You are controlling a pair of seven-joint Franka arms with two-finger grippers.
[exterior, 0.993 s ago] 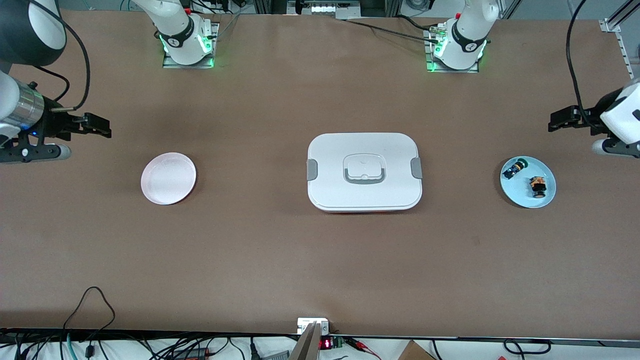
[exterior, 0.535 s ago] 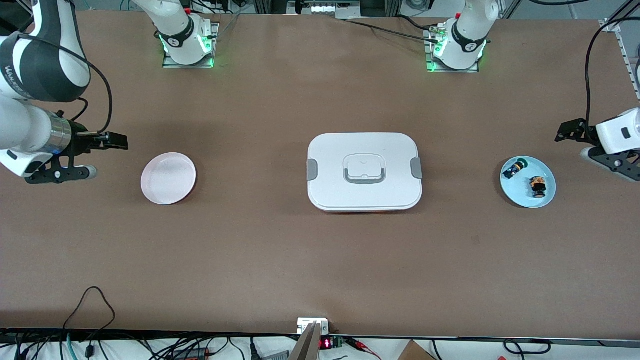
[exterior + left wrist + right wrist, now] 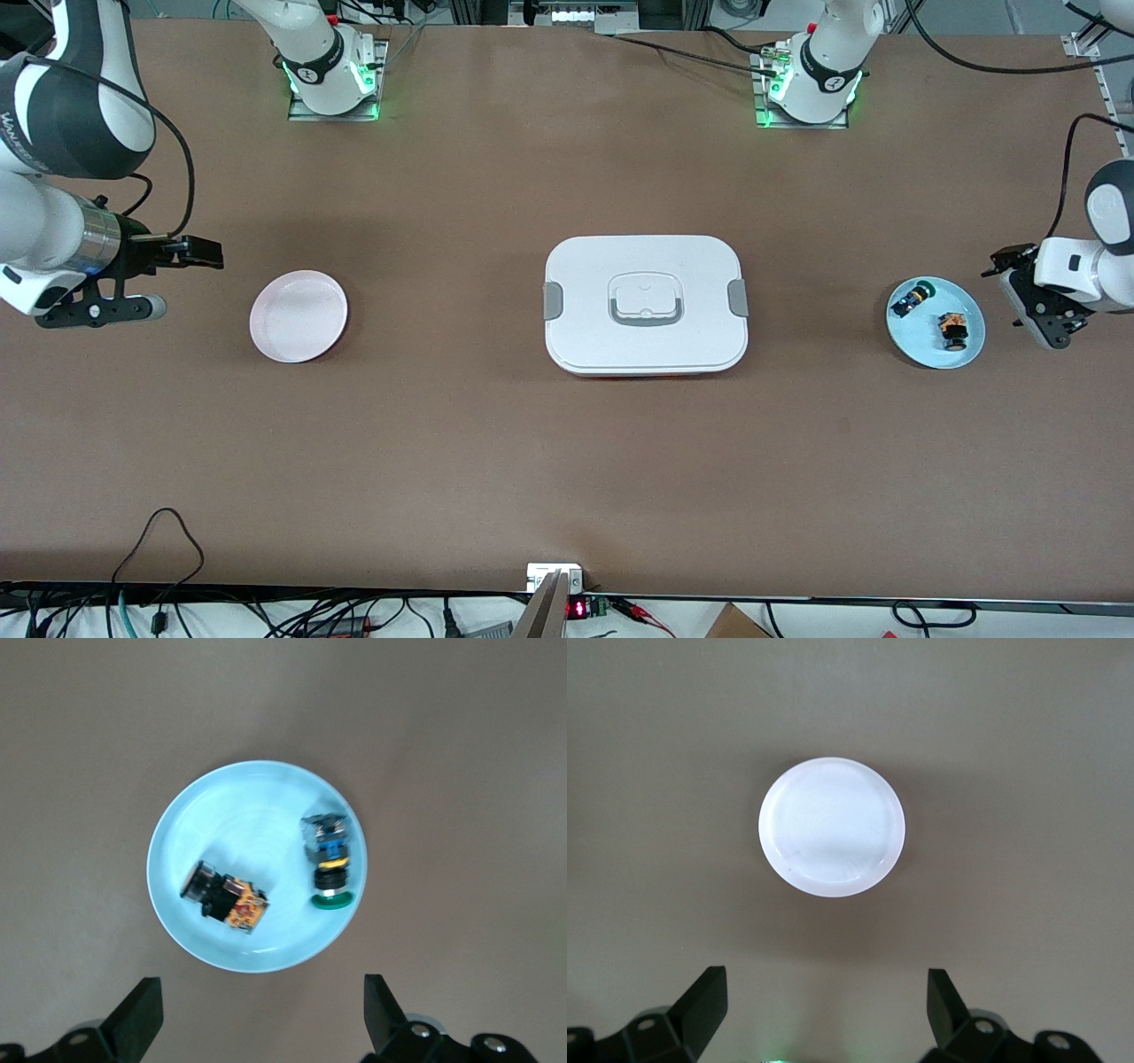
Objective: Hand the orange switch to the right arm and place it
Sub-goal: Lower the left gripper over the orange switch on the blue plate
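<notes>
The orange switch (image 3: 953, 330) is seen lying on its side in the pale blue dish (image 3: 921, 350), toward the left arm's end of the worktop (image 3: 567, 461), with nothing touching it. In the left wrist view its black end and orange-brown body (image 3: 227, 897) are shown tipped over near the dish's middle. A blue-and-black switch with a green cap (image 3: 912, 299) lies in the same dish, farther from the front camera and apart from the orange one, so room for a grasp around the orange part appears to be left. The left pincer (image 3: 1032, 299) is held just beside the dish, over bare worktop, its fingers (image 3: 142, 1020) spread wide and empty; it is judged to be lined up for a descent on the switch, which has not yet been picked up. A closed white lunch box with grey latches (image 3: 646, 304) sits in the middle of the worktop, between the two dishes. Toward the right arm's end an empty pinkish-white dish (image 3: 299, 316) is set, probably as the place where the switch is to be put after the handover. The right pincer (image 3: 199, 252) is held beside that dish, over bare worktop, its fingers (image 3: 706, 1007) likewise apart with nothing between them, and the right arm is judged to be waiting.
</notes>
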